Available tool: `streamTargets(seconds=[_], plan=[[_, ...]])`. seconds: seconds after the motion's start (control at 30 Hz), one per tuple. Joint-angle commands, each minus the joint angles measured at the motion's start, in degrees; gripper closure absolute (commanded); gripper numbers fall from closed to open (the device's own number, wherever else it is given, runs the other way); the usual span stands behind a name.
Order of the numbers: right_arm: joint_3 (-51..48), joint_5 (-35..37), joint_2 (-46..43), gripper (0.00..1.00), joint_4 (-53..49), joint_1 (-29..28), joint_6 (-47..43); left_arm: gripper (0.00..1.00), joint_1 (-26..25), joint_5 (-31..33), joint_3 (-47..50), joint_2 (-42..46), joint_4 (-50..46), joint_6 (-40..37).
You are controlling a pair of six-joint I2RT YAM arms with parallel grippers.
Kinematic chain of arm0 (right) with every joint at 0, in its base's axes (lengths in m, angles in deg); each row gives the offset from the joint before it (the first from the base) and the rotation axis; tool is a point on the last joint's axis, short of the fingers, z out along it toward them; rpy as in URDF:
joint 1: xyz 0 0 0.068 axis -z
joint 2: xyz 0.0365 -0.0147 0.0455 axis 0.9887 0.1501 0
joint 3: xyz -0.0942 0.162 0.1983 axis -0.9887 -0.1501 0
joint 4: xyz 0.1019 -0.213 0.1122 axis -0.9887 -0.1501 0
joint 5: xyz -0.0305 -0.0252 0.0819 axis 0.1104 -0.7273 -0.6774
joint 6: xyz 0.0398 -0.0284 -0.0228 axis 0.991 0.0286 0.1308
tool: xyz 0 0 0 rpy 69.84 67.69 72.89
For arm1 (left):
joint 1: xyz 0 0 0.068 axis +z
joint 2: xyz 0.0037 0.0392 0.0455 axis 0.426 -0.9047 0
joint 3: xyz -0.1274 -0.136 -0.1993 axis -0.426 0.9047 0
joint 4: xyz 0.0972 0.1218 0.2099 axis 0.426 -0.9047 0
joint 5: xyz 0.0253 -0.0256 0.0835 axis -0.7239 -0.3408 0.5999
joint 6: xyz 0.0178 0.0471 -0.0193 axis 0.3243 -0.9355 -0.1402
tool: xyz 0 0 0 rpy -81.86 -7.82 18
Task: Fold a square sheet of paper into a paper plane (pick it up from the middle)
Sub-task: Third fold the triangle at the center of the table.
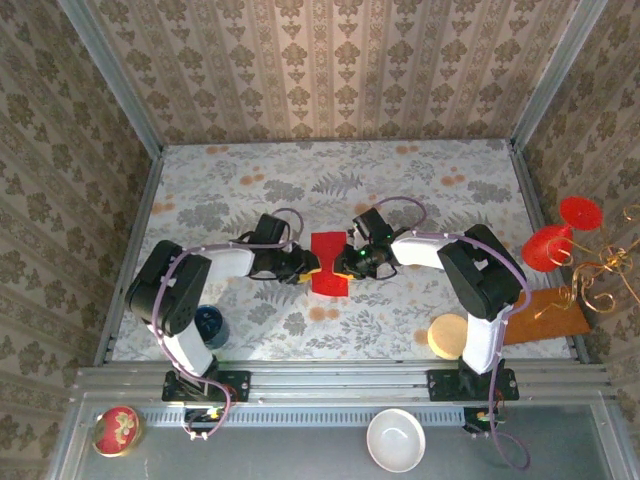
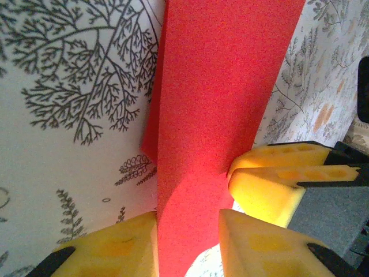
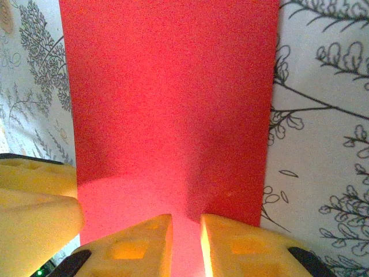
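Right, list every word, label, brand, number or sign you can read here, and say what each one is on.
None: no view holds readable text.
Red paper: plain, no print.
Table cover: leaf and flower pattern, no letters.
Red round tin: gold floral motif; any lettering too small to tell.
White bowl, blue cup, red glasses: no markings visible.
Both grippers' yellow pads: unmarked.

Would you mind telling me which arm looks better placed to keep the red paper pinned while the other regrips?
Probably the right: the right gripper is nearly shut on the red paper, while the left gripper's pads sit wider apart around it.
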Motion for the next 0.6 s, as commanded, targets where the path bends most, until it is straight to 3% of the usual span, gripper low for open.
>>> streamTargets(seconds=[0.0, 0.4, 0.57], plan=[[-1.86, 0.68, 0.54, 0.76, -1.03, 0.48, 0.97, 0.71, 0.03, -2.58, -1.15, -1.27, 0.30, 0.79], [-2.85, -0.32, -1.59, 0.74, 0.85, 1.17, 0.44, 0.79, 1.07, -1.82, -1.94, -3.04, -1.26, -0.09], [-3.67, -1.00, -5.02, 0.68, 4.04, 1.28, -1.42, 0.93, 1.17, -1.81, -2.08, -2.87, -1.54, 0.03]])
